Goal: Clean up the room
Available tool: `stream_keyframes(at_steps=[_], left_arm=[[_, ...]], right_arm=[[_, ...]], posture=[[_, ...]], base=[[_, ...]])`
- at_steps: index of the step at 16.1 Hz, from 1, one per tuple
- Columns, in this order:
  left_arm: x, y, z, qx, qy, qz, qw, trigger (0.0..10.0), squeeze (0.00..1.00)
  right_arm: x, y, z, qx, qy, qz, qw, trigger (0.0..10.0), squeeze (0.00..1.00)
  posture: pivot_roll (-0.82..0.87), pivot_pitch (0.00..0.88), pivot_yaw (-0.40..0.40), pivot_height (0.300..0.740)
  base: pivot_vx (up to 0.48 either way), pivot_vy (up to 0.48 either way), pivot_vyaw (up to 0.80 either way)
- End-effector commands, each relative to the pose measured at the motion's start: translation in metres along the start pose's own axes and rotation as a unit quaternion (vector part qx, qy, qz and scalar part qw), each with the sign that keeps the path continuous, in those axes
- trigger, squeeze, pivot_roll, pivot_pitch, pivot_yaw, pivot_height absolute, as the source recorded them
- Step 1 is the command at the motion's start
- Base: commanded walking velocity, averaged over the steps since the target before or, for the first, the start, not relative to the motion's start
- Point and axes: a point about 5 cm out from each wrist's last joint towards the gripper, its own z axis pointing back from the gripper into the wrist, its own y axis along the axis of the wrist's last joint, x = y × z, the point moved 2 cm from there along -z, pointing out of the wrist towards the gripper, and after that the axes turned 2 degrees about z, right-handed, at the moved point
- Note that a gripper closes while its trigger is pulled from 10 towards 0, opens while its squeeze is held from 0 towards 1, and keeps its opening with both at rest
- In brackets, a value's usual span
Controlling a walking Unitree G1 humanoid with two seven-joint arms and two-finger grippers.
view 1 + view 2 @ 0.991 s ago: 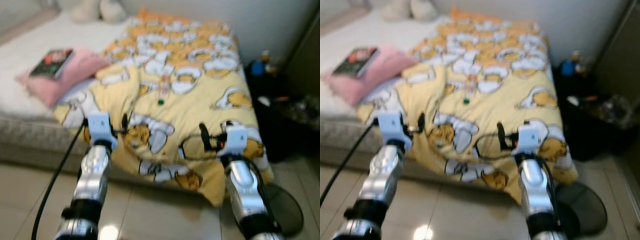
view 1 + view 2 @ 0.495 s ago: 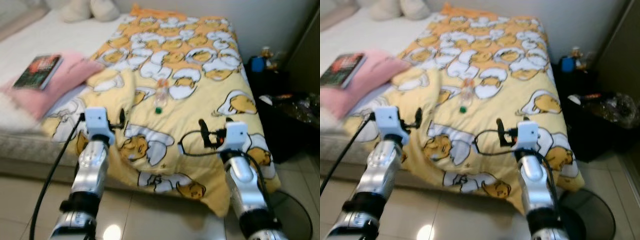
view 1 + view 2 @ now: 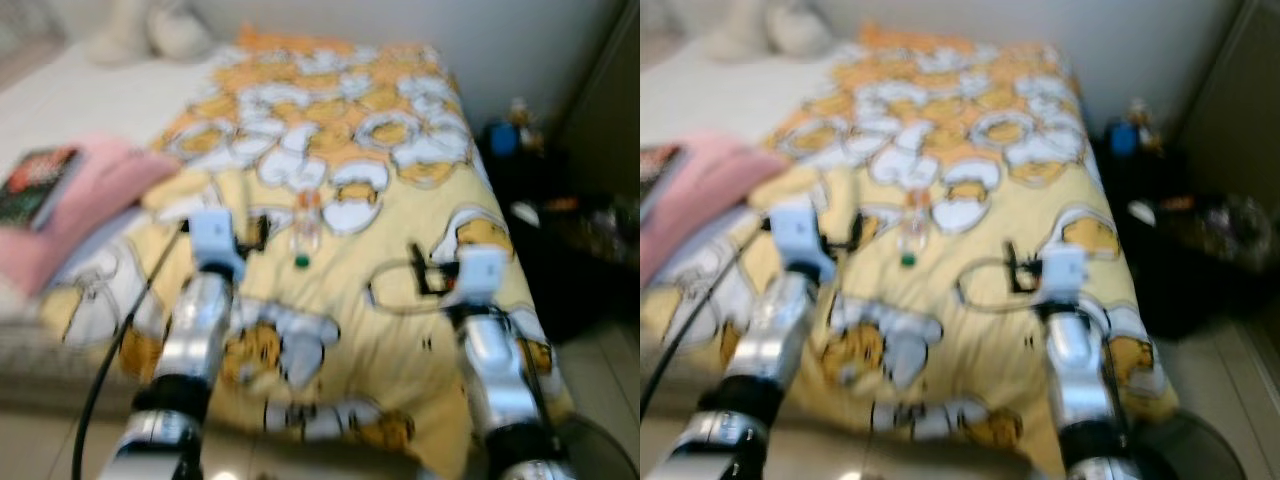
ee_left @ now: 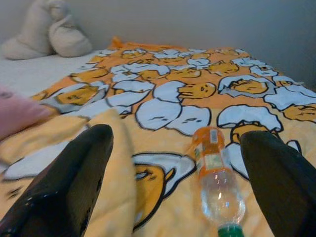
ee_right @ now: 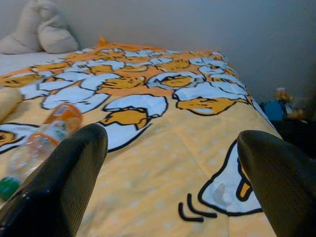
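The robot is standing at the near edge of the bed, and the step in hand looks like the approach to a piece of litter: a clear plastic bottle with an orange label and green cap [image 4: 215,183] is lying on its side on the yellow duvet printed with white-and-orange egg cartoons [image 3: 420,260], roughly mid-bed, cap pointing toward the robot.

The left gripper [image 4: 177,187] is hovering above the duvet with its two black fingers [image 4: 69,182] spread wide and nothing between them; the bottle is lying ahead of it, nearer one finger than the other. The right gripper [image 5: 168,182] is likewise gaping wide and empty over the duvet, with the bottle off to its left.

The next move probably calls for the left arm to reach further forward and centre the bottle between the fingers before closing; being round, it may roll on the soft cover.

To the left, a pink pillow [image 3: 85,205] is carrying a dark-covered book [image 3: 30,185]. At the far left, a pale plush toy [image 4: 47,32] is resting against the wall. To the right of the bed, dark clutter [image 3: 560,230] is too blurred to identify.
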Motion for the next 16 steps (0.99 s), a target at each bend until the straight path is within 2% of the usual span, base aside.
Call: stream_keyframes(at_steps=[1, 4, 5, 6, 7, 8, 9, 10, 12, 14, 16], left_arm=[[0.013, 0.003, -0.006, 0.003, -0.02, 0.0, 1.0, 10.0, 0.0], [0.021, 0.003, -0.012, -0.004, -0.032, 0.001, 0.999, 10.0, 0.0], [0.021, 0.001, -0.018, -0.023, -0.029, 0.011, 0.999, 10.0, 0.0], [0.024, -0.006, -0.026, -0.068, -0.025, 0.034, 0.997, 10.0, 0.0], [0.026, -0.007, -0.027, -0.073, -0.029, 0.04, 0.996, 10.0, 0.0], [0.037, -0.01, -0.031, -0.097, -0.047, 0.04, 0.993, 10.0, 0.0], [0.041, -0.01, -0.033, -0.106, -0.05, 0.044, 0.992, 10.0, 0.0], [0.049, -0.004, -0.039, -0.11, -0.057, 0.051, 0.991, 10.0, 0.0], [0.055, 0.015, -0.05, -0.083, -0.063, 0.05, 0.993, 10.0, 0.0], [0.052, 0.016, -0.05, -0.076, -0.057, 0.047, 0.994, 10.0, 0.0], [0.047, 0.006, -0.047, -0.092, -0.045, 0.039, 0.994, 10.0, 0.0]], right_arm=[[0.012, 0.004, 0.0, 0.006, -0.015, 0.009, 1.0, 10.0, 0.0], [0.013, 0.003, 0.004, 0.005, -0.017, 0.009, 1.0, 10.0, 0.0], [0.014, 0.001, 0.006, 0.002, -0.017, 0.008, 1.0, 10.0, 0.0], [0.011, -0.002, 0.008, -0.003, -0.014, 0.009, 1.0, 10.0, 0.0], [0.011, -0.002, 0.009, -0.004, -0.013, 0.009, 1.0, 10.0, 0.0], [0.008, -0.002, 0.013, -0.005, -0.009, 0.008, 1.0, 10.0, 0.0], [0.008, -0.002, 0.014, -0.005, -0.009, 0.008, 1.0, 10.0, 0.0], [0.009, -0.004, 0.018, -0.007, -0.009, 0.01, 1.0, 10.0, 0.0], [0.015, -0.005, 0.026, -0.01, -0.022, 0.021, 0.999, 10.0, 0.0], [0.018, -0.005, 0.028, -0.015, -0.032, 0.02, 0.999, 10.0, 0.0], [0.015, -0.005, 0.029, -0.019, -0.027, 0.027, 0.999, 10.0, 0.0]], posture=[[-0.17, 0.003, 0.061, 0.74], [-0.17, 0.01, 0.057, 0.74], [-0.17, 0.016, 0.053, 0.74], [-0.17, 0.019, 0.047, 0.74], [-0.17, 0.022, 0.046, 0.74], [-0.19, 0.04, 0.046, 0.74], [-0.19, 0.044, 0.049, 0.74], [-0.2, 0.047, 0.053, 0.74], [-0.25, 0.049, 0.075, 0.74], [-0.26, 0.049, 0.085, 0.74], [-0.26, 0.051, 0.09, 0.74]], base=[[0.48, 0.0, 0.0], [0.48, 0.0, 0.0], [0.48, 0.0, 0.0], [0.0, 0.0, 0.0], [0.0, 0.0, 0.0], [0.0, 0.0, 0.0], [0.0, 0.0, 0.0], [0.0, 0.0, 0.0], [0.0, 0.0, 0.0], [0.0, 0.0, 0.0], [0.0, 0.0, -0.77]])
